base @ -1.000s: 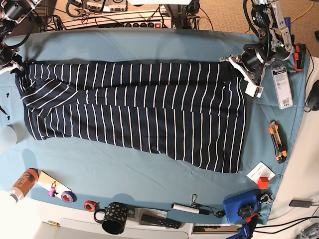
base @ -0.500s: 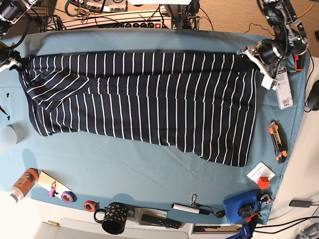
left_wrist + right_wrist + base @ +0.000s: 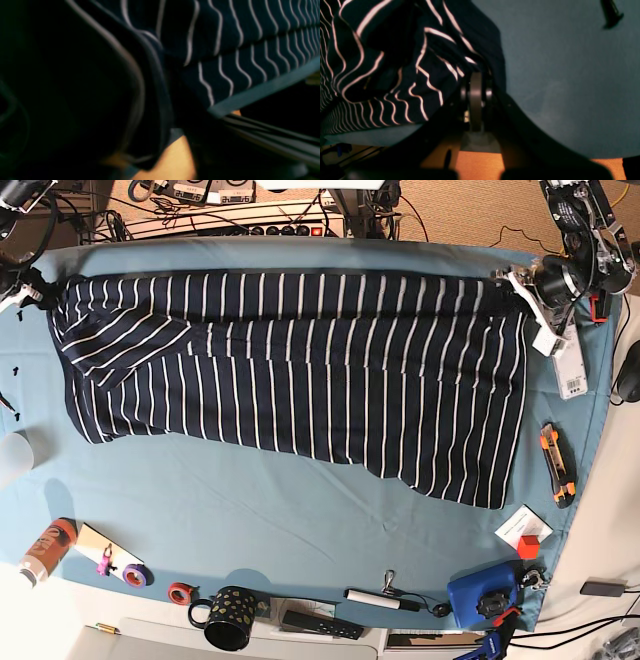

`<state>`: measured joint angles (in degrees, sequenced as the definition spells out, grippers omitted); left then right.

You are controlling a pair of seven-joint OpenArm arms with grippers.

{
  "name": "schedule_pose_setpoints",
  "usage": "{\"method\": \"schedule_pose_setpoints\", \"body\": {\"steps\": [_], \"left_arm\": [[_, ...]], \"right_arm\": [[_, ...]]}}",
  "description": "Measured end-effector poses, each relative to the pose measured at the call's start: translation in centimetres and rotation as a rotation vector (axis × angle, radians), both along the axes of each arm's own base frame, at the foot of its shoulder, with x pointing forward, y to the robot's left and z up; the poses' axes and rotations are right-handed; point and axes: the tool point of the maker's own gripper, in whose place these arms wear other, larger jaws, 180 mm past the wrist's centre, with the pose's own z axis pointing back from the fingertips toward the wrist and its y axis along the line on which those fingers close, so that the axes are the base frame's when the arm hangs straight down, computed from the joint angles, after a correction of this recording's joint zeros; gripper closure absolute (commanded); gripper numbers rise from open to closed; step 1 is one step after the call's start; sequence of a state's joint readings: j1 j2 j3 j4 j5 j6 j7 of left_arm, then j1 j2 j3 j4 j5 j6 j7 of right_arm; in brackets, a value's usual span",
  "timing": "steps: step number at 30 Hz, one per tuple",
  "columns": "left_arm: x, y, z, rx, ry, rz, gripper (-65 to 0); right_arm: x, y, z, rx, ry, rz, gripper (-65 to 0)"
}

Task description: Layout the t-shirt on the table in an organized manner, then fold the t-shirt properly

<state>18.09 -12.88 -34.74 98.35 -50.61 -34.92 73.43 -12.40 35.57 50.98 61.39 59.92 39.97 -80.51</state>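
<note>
The navy, white-striped t-shirt lies spread wide across the teal table, its upper edge pulled taut near the far side. My left gripper is at the shirt's upper right corner. The left wrist view is dark and blurred, with striped cloth right against the camera, so the jaws cannot be read. My right gripper is at the upper left corner. In the right wrist view its fingers stand close together with bunched fabric at their tips.
A box cutter and a white label strip lie at the right edge. Along the front are a blue box, marker, dotted mug, tape rolls and bottle. Cables and a power strip run behind.
Both grippers have drawn the shirt's upper edge toward the far side and apart. The shirt now lies flatter and wider, shifted up the table.
</note>
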Motion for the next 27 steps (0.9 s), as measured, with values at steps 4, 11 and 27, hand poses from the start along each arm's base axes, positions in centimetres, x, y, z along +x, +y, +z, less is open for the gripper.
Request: {"method": "schedule_pose_setpoints", "body": {"steps": [4, 11, 27], "left_arm": [[0.2, 0.0, 0.2, -0.003, -0.014, 0.002, -31.0], [0.0, 3.2, 0.5, 0.083, 0.058, 0.039, -31.0], [4.6, 4.8, 4.1, 0.087, -0.107, 0.062, -30.9]], "right_arm": [[-0.1, -0.1, 0.0, -0.001, 0.003, 0.000, -22.0], [3.0, 1.3, 3.3, 0.119, -0.218, -0.012, -22.0], [10.8, 1.7, 9.8, 0.161, -0.517, 0.002, -21.9]]}}
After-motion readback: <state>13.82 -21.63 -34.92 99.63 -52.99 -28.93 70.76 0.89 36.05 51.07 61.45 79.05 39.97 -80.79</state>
